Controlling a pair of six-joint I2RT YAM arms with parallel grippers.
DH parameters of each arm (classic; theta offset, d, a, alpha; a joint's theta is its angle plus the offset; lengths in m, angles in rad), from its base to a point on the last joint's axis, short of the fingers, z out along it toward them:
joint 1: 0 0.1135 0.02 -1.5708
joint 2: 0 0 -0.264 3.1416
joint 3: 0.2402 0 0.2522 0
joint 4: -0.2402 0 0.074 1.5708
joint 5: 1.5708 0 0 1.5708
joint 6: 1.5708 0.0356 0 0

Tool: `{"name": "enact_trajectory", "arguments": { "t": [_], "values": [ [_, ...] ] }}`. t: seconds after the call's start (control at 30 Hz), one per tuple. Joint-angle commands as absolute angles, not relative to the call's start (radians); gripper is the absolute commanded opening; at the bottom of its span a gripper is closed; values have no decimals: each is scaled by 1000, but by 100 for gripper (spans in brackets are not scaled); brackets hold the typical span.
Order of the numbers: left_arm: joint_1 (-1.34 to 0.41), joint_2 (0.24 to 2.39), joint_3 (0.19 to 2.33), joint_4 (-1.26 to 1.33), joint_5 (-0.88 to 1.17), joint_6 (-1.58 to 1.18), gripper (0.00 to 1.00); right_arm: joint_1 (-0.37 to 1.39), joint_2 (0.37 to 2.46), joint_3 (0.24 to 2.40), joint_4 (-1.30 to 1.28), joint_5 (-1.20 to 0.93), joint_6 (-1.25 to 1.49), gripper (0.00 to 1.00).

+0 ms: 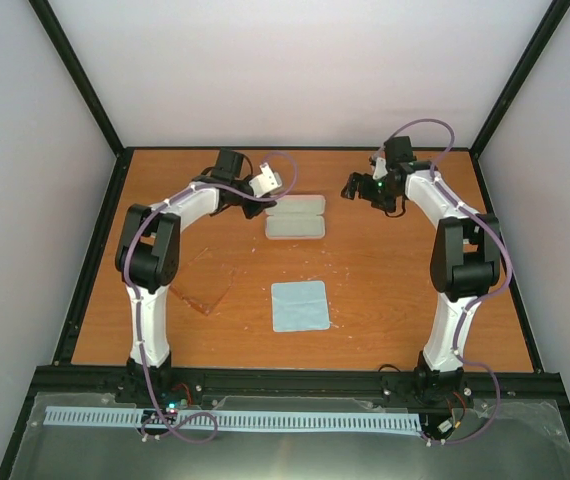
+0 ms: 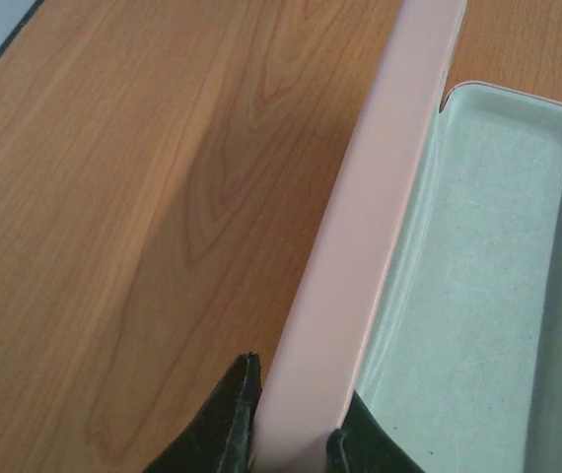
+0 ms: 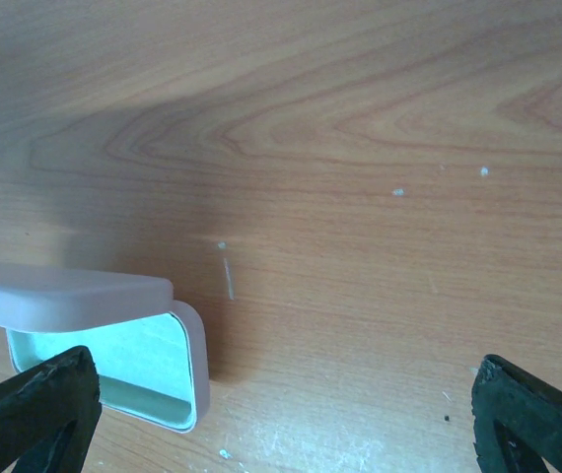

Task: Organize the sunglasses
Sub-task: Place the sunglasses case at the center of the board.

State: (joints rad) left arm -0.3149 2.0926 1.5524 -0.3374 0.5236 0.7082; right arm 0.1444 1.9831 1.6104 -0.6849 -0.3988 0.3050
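Case (image 1: 295, 217) pink, pale blue inside; cloth (image 1: 299, 305) light blue; sunglasses (image 1: 208, 287) amber; table (image 1: 395, 290) wood-grain.

You're looking at what seems a robot lab cell: black frame (image 1: 85, 90), blank white walls (image 1: 295, 70), wooden table (image 1: 385, 300).

Sunglasses (image 1: 205, 284) left of cloth (image 1: 299, 305), case (image 1: 295, 220) behind

Left claw (image 2: 296, 409) pinched narrow, right claw (image 3: 283, 399) spread wide.
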Motion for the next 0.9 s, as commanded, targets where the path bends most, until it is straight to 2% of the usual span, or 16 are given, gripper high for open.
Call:
{"name": "enact_trajectory", "arguments": {
  "t": [0.0,0.47,0.87],
  "values": [
    [-355,2074,1550,-330,508,634,1,144,1955,1558,-662,-368,321,100],
    [-434,2018,1407,-245,365,504,1,144,1836,1399,-624,-306,318,100],
    [-434,1987,1367,-2,225,547,1,144,1803,1373,-606,-282,326,100]
  ]
}}
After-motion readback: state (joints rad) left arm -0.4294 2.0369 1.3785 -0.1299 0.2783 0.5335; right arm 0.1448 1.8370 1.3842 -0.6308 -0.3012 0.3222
